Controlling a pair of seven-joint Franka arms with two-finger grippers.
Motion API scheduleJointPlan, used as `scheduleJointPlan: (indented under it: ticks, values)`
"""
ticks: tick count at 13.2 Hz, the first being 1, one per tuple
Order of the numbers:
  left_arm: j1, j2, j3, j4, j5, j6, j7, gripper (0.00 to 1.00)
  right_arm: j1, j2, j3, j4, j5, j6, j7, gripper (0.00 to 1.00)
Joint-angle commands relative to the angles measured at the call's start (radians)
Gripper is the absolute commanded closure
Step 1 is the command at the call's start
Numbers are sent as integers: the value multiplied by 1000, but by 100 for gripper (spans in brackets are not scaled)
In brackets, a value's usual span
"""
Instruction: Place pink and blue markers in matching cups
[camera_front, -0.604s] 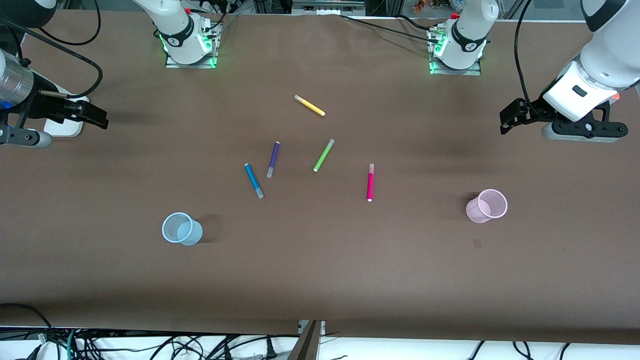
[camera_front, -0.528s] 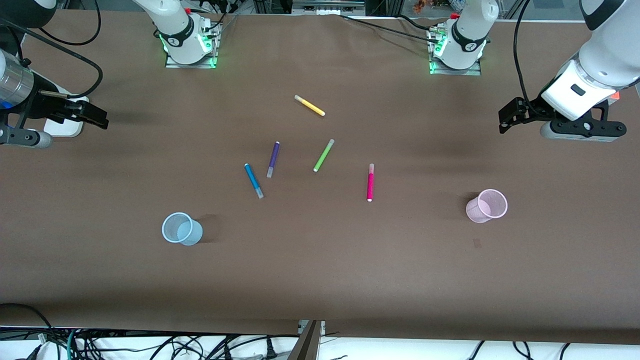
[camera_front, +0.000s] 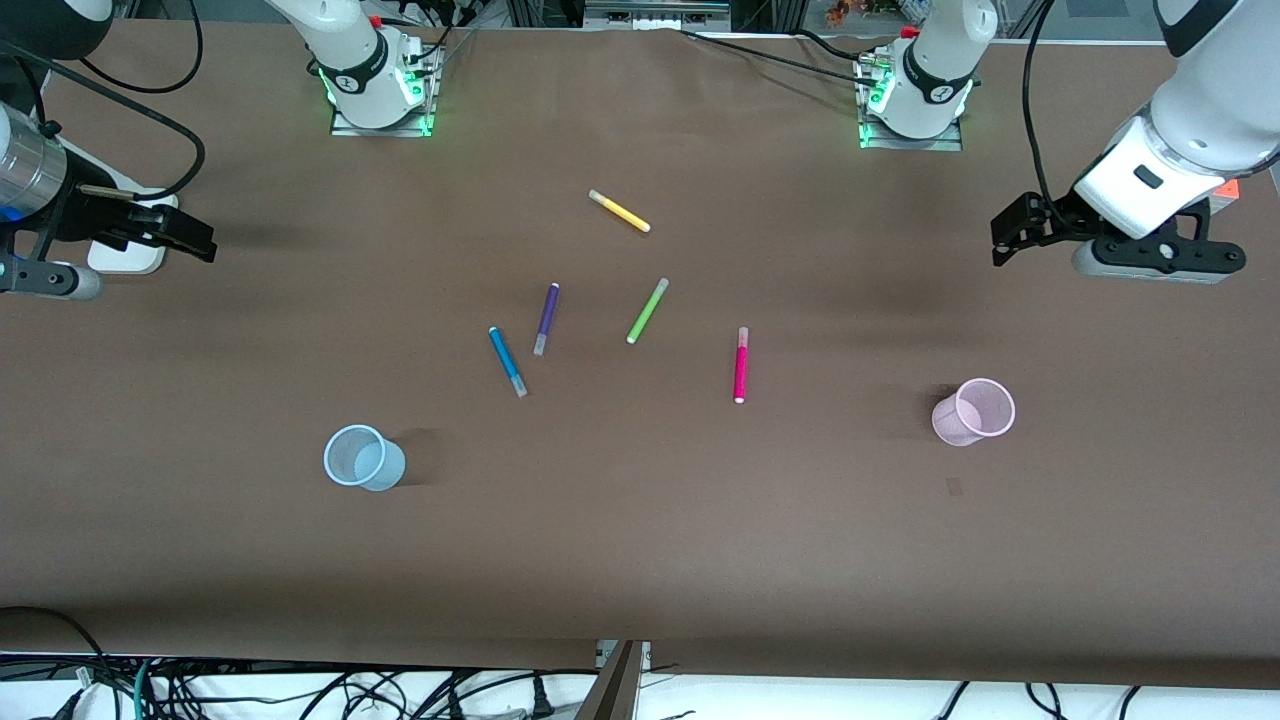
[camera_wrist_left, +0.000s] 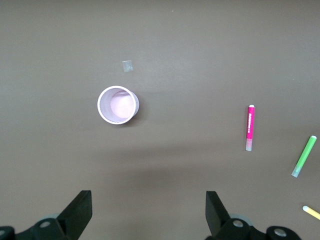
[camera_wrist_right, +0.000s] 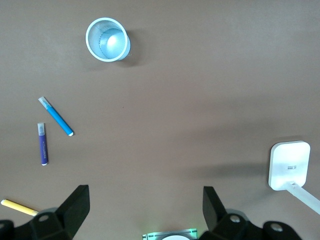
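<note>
While both arms wait high over the table's ends, I see the left gripper (camera_front: 1012, 232) and right gripper (camera_front: 190, 237) spread wide, holding nothing. My pink marker (camera_front: 741, 365) and blue marker (camera_front: 507, 361) lie mid-table, well apart from the upright pink cup (camera_front: 973, 412) and blue cup (camera_front: 363, 458).

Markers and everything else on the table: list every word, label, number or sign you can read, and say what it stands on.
None can be read.
pink marker: a line of print along the barrel, too small to read.
purple marker: faint print on the barrel, too small to read.
white pad: a small printed label, too blurred to read.
blue marker, blue cup, pink cup: no text shows.
</note>
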Motion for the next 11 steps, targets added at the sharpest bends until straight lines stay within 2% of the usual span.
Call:
scheduleJointPlan:
  ticks: [1,3,6,8,10,11]
  values:
    - [-4,34,-32,51,16,-21,7,0,-10,21,14,29,19,18,23,0]
    - [-5,71,-78,83,16,-25,16,0,0,50,21,29,22,27,32,0]
    - [-8,157,-144,117,16,-25,12,0,104,154,21,29,20,81,31,0]
    - [-26,207,-148,122,16,-21,18,0,184,240,21,29,20,148,31,0]
    - [-64,327,-151,122,16,-1,18,0,250,314,21,29,17,226,31,0]
    - [-92,374,-151,120,30,52,19,0,267,355,21,29,19,275,32,0]
